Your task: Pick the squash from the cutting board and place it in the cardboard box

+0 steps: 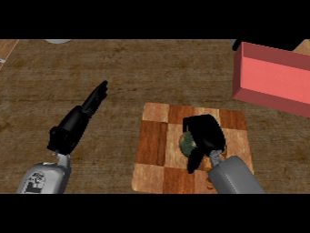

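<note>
Right hand [204,134]: over the board, fingers curled down round the squash, thumb hanging at its near side; placed so because the pick comes first.
Squash [186,143]: on the board, near its middle; only a dark green sliver shows at the hand's left.
Board [156,150]: chequered wood, lies flat on the bench, right of centre.
Box [278,82]: red-pink, open top, far right, close to the board's far right corner; looks more red than cardboard. Its far corner is cut off by the view's edge.
Left hand [77,123]: left of the board, fingers straight, pointing away, holding nothing; kept clear of the work, I judge.
Bench [117,68]: brown, mottled.
Hidden: most of the squash, so its shape is unclear; cannot tell whether it has lifted off the board.
Edges: a grey object at top left, cut off, unidentified.
</note>
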You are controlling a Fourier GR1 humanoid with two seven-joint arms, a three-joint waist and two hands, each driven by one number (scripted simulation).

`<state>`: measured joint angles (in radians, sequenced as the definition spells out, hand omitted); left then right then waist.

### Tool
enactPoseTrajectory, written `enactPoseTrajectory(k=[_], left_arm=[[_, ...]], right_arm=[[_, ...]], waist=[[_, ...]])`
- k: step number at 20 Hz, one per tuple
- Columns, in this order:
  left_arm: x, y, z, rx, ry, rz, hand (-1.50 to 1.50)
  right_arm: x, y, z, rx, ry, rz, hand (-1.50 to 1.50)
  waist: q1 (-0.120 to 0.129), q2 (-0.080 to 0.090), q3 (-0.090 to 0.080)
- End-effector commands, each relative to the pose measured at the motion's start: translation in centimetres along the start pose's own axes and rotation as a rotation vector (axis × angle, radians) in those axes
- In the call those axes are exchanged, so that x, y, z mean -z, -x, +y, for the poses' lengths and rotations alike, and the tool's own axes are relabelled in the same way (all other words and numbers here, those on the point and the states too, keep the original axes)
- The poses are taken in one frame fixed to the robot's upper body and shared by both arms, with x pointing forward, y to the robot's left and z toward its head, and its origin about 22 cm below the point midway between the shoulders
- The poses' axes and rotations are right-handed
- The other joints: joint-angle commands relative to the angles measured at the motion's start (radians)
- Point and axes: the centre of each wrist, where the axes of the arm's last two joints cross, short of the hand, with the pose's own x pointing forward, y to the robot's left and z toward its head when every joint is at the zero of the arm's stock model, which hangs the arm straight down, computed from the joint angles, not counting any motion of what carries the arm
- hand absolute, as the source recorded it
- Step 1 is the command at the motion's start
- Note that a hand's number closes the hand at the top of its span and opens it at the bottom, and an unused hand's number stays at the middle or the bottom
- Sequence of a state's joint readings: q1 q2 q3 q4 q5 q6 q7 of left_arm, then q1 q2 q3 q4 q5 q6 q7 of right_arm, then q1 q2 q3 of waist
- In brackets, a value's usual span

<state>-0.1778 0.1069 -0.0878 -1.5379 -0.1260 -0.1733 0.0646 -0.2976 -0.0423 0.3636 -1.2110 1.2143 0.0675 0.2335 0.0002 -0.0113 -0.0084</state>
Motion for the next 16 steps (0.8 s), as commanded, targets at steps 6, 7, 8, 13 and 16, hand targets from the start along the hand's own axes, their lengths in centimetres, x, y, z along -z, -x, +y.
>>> enactPoseTrajectory(k=[6,7,8,13,16], left_arm=[[0.2,-0.8,0.1,-0.011,-0.024,-0.002,0.0],[0.0,0.9,-1.4,-0.022,-0.015,0.017,0.0],[0.2,-0.6,0.8,-0.012,-0.004,0.005,0.0],[-0.2,0.6,-0.9,0.008,-0.012,-0.005,0.0],[-0.3,1.0,0.5,0.008,-0.029,0.007,0.0]], right_arm=[[-4.3,16.9,-4.0,-0.009,0.139,0.189,1.5],[-5.2,17.1,-5.0,-0.016,0.168,0.181,1.5],[-5.6,17.7,-3.7,-0.048,0.187,0.189,1.5],[-7.9,18.3,-10.4,-0.058,0.353,0.191,1.5],[-10.4,15.4,-11.1,-0.005,0.372,0.137,1.5]], waist=[[-0.009,0.012,0.009],[-0.016,0.011,0.008],[-0.008,0.011,0.009],[-0.016,0.007,0.008],[-0.016,0.007,0.007]])
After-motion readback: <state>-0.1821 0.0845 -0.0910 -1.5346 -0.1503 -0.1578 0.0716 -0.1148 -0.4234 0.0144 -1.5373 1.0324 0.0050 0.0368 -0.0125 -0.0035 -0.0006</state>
